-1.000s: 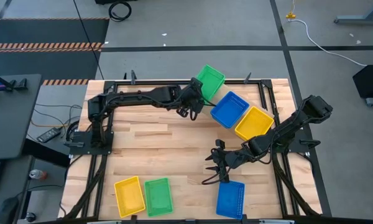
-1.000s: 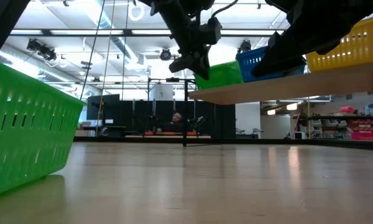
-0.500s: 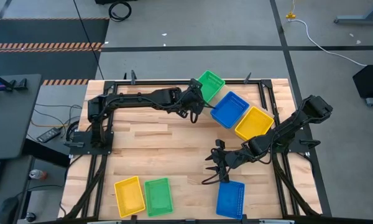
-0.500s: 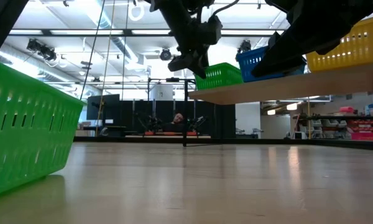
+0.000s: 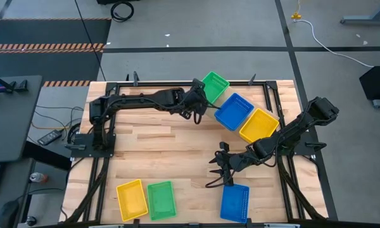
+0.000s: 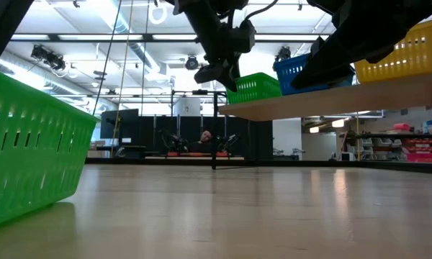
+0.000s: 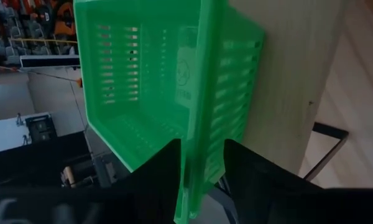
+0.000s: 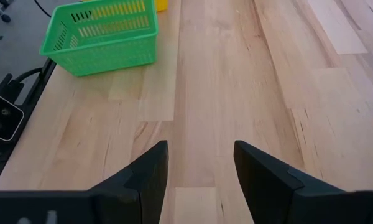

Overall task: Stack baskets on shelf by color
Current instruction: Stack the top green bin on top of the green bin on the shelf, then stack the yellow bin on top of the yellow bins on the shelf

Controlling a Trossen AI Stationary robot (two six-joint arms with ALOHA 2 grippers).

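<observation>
On the shelf (image 6: 331, 97) three baskets lie in a row: green (image 5: 214, 85) at its far-left end, then blue (image 5: 234, 111), then yellow (image 5: 258, 125). My left gripper (image 5: 198, 105) is at the green basket's left wall, open, one finger inside and one outside that wall (image 7: 202, 149). My right gripper (image 5: 220, 166) hangs open over bare tabletop, just beyond another blue basket (image 5: 234, 202) that lies flat near the front edge. My left gripper straddles the green basket's rim (image 7: 199, 174), coming level and slanting down from the table's left. I cannot tell whether its fingers (image 7: 165, 171) touch the wall. The basket lies level with its bottom on the shelf board (image 7: 292, 81).
A yellow basket (image 5: 131, 199) and a green basket (image 5: 161, 199) lie side by side at the near left of the table. The middle of the wooden tabletop (image 8: 217, 93) is bare. Black frame rails run along the table's edges.
The green basket was tilted above the shelf's far-left end a second ago. It has come down and now lies level on the board. My left gripper has stayed at its left wall. My right arm has kept still.
</observation>
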